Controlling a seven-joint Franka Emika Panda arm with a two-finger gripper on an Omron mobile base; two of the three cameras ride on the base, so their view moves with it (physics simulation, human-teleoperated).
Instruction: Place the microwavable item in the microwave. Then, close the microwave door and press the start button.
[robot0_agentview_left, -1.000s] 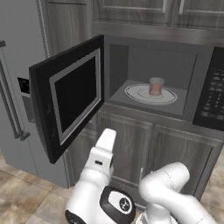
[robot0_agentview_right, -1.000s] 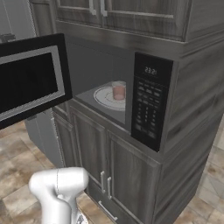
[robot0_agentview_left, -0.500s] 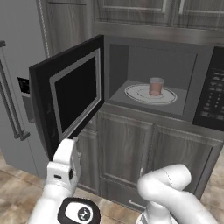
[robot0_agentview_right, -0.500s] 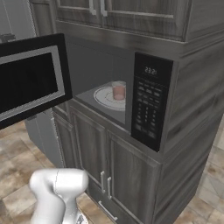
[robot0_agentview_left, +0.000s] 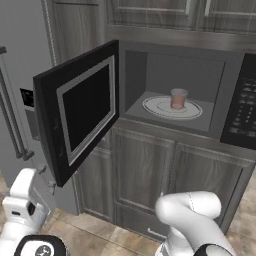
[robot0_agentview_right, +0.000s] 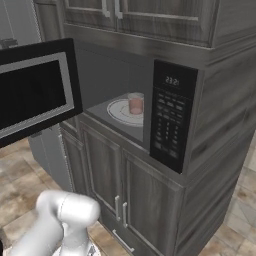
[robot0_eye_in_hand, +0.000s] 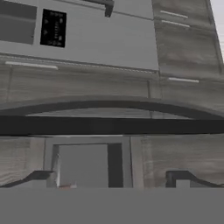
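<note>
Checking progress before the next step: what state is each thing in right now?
cup: upright on the turntable plate, inside the microwave.
microwave door: swung wide open.
gripper: open, holding nothing, facing the door's edge.
cabinet doors under the microwave: closed.
clock display: lit.

A large black microwave (robot0_agentview_left: 180, 90) is sitting built into grey wood cabinets, and its wide black door (robot0_agentview_left: 80, 110) is standing swung open to the left of the cavity. Inside the cavity, a small pinkish-brown cup (robot0_agentview_left: 178, 98) is standing upright on the round white turntable plate (robot0_agentview_left: 155, 106), while the black keypad panel (robot0_agentview_left: 242, 107) is showing at the cavity's right. Below the microwave, the robot's white arm (robot0_agentview_left: 192, 215) is bending across the lower cabinet doors (robot0_agentview_left: 145, 175).
</note>
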